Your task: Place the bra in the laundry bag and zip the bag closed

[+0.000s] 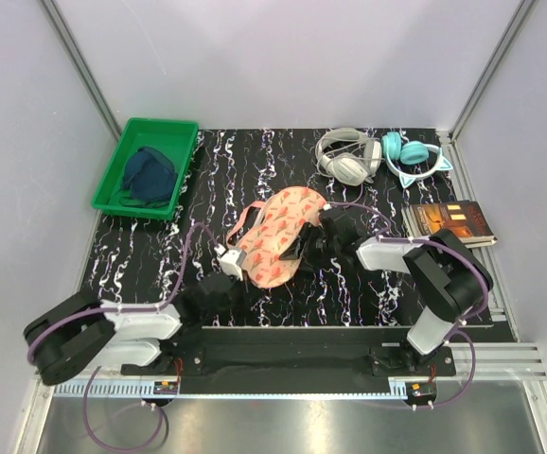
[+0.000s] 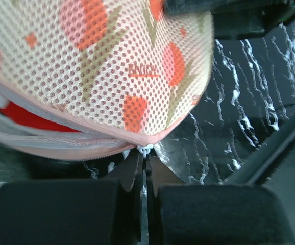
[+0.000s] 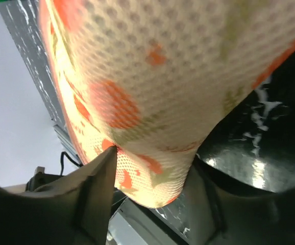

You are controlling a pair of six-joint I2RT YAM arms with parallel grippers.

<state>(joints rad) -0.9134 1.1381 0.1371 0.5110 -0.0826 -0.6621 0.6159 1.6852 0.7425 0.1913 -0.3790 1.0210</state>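
The laundry bag (image 1: 278, 236), peach-pink with a red-and-green print, lies tilted at the table's middle. In the left wrist view the bag (image 2: 112, 66) fills the upper part, and the red bra (image 2: 25, 117) shows inside through the open zip gap at the left. My left gripper (image 1: 231, 265) is at the bag's near-left edge, and its fingers (image 2: 145, 158) are shut on the small white zip pull (image 2: 145, 150). My right gripper (image 1: 304, 241) is at the bag's right edge. In the right wrist view it (image 3: 152, 168) is open around a fold of the bag (image 3: 163, 76).
A green tray (image 1: 111, 175) at the back left holds a dark blue garment (image 1: 150, 175). White headphones (image 1: 346, 156) and teal cat-ear headphones (image 1: 414, 159) lie at the back right, with a book (image 1: 449, 220) in front of them. The table (image 1: 349, 284) is black with white marbling.
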